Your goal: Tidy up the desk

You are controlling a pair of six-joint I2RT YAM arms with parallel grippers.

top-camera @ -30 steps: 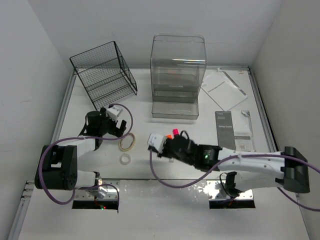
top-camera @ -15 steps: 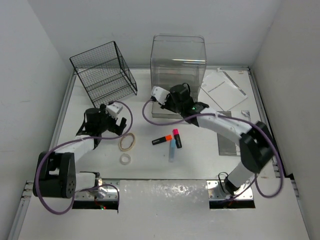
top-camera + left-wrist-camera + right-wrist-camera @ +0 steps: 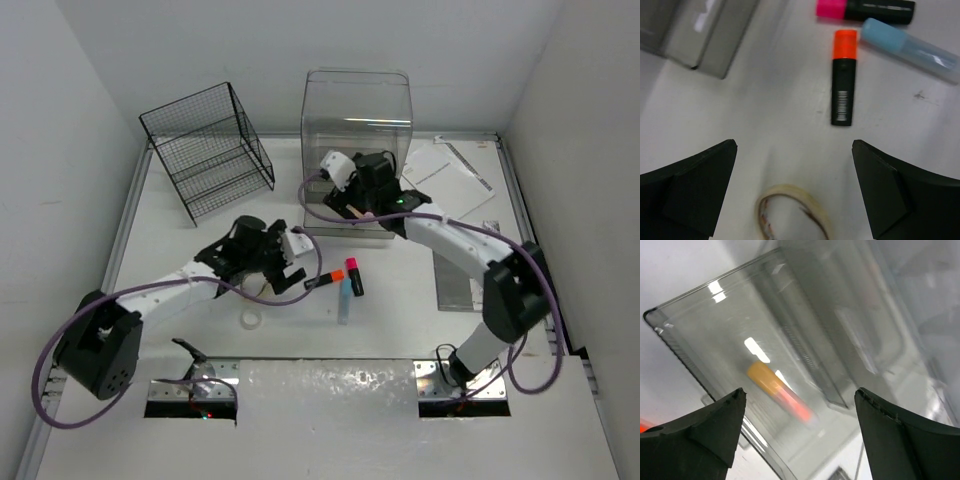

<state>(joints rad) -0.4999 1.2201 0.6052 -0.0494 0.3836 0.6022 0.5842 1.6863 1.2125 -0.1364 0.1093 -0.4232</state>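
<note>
1. Your right gripper (image 3: 800,405) has left the middle of the large flat white desk (image 3: 400,325); it now sits at the clear plastic drawer organiser (image 3: 355,120) at the back. Its jaws, narrow a second ago, stand wide and hold nothing.
2. A blurred yellow-and-red marker (image 3: 780,392) lies in the organiser's lower tray, directly ahead of those jaws; I judge it just released, so one item is filed.
3. Your left gripper (image 3: 795,165) has swung from the left side towards the centre; its jaws are wide and empty, hovering over the cream ring of masking tape (image 3: 792,212).
4. Loose on the desk, close together just beyond the tape: an orange-capped black highlighter (image 3: 844,85); a pink-capped black highlighter (image 3: 865,8); a pale blue translucent pen (image 3: 910,42). A smaller white tape roll (image 3: 250,318) lies nearer the front edge.
5. The task is partly done; withdraw the right arm clear of the tray before you reach for the next pen; only the left arm is moving towards the cluster.
</note>
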